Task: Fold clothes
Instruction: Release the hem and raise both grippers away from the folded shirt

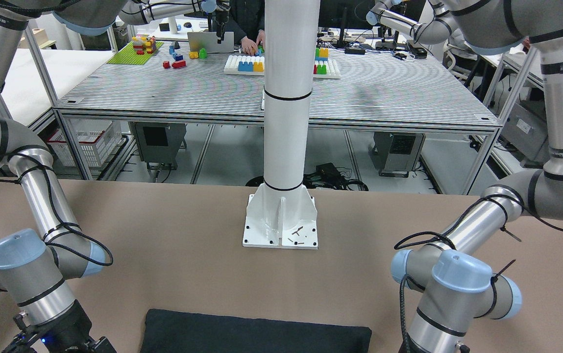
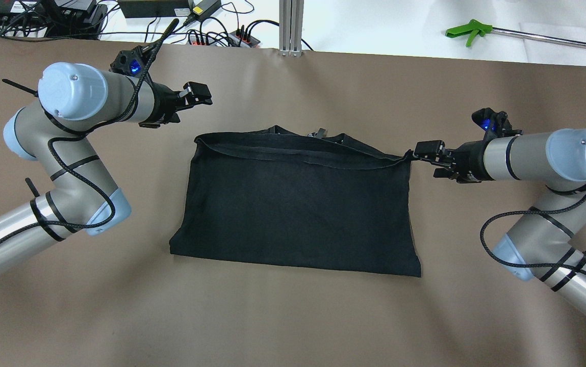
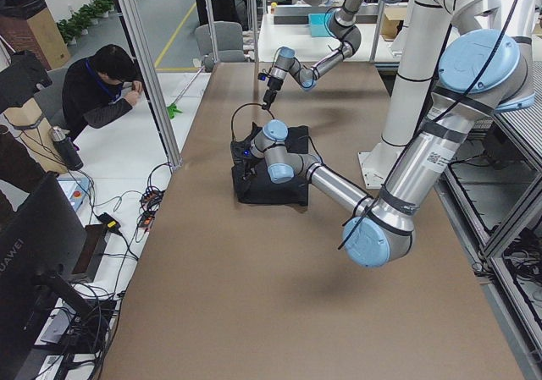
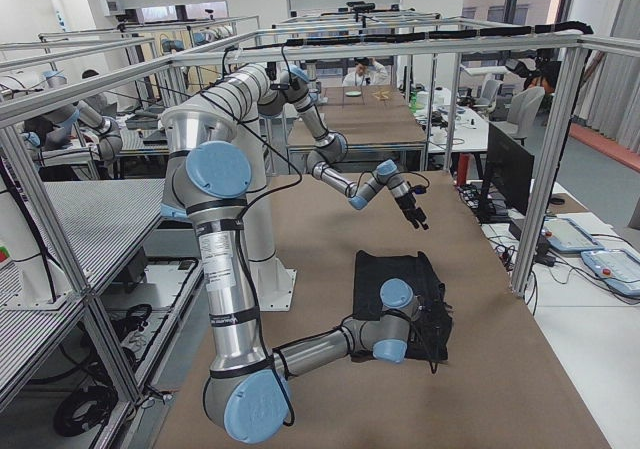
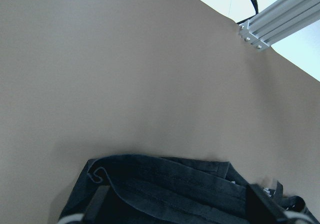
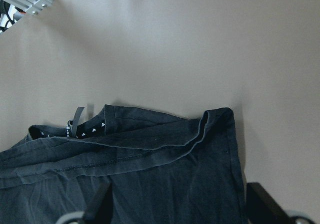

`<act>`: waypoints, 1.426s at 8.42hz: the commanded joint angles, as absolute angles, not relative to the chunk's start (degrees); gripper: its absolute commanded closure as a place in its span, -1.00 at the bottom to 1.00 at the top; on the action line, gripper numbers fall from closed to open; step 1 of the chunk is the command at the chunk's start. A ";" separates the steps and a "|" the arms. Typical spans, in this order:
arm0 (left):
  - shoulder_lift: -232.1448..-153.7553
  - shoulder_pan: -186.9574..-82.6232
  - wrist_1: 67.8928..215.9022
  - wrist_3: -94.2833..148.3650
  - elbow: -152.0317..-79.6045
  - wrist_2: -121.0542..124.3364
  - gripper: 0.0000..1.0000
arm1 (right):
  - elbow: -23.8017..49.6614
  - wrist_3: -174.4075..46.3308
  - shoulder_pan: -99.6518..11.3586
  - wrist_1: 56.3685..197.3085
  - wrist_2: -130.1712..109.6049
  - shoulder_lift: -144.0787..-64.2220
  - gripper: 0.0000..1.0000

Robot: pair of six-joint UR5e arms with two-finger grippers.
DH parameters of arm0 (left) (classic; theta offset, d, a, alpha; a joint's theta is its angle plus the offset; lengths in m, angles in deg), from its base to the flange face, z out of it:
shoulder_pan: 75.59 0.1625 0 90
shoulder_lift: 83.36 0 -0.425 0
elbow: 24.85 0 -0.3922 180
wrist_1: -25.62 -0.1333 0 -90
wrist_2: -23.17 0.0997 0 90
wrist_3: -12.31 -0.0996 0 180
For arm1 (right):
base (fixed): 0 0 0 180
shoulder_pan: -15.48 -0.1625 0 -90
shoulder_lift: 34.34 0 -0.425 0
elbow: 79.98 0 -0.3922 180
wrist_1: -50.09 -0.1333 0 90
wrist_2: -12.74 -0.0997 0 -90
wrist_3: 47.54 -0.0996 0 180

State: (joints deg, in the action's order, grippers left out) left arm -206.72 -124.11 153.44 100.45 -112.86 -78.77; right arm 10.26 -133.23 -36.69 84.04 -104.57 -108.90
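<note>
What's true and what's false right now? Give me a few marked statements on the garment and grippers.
1. The garment lies on the table. True.
2. The left gripper is shut on the garment. False: it is open and clear of the cloth, off its far left corner.
3. The right gripper is at the garment's far right corner. True.
4. The right gripper is shut. False: its wrist view shows its fingers wide apart.
5. A green-handled tool lies on the garment. False: it lies on the white surface beyond the table.
</note>
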 commanded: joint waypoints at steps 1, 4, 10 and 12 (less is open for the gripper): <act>-206.76 -124.64 153.41 100.38 -113.44 -78.87 -0.89 | 11.86 -133.67 -36.02 85.33 -116.33 -111.41 -0.88; -206.14 -124.72 153.50 99.94 -113.53 -78.78 -0.89 | 12.66 -137.62 -30.24 82.88 -115.33 -116.25 -0.88; -204.03 -124.73 153.59 99.32 -114.06 -78.17 -0.89 | 12.75 -138.77 -22.23 76.28 -110.84 -121.53 -0.88; -204.03 -124.64 153.59 99.32 -114.06 -78.16 -0.89 | 12.57 -138.77 -19.68 76.37 -106.64 -120.92 -0.83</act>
State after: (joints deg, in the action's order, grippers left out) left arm -204.13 -124.71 153.58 99.37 -114.05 -78.24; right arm 12.72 -138.73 -22.01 76.60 -110.05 -121.07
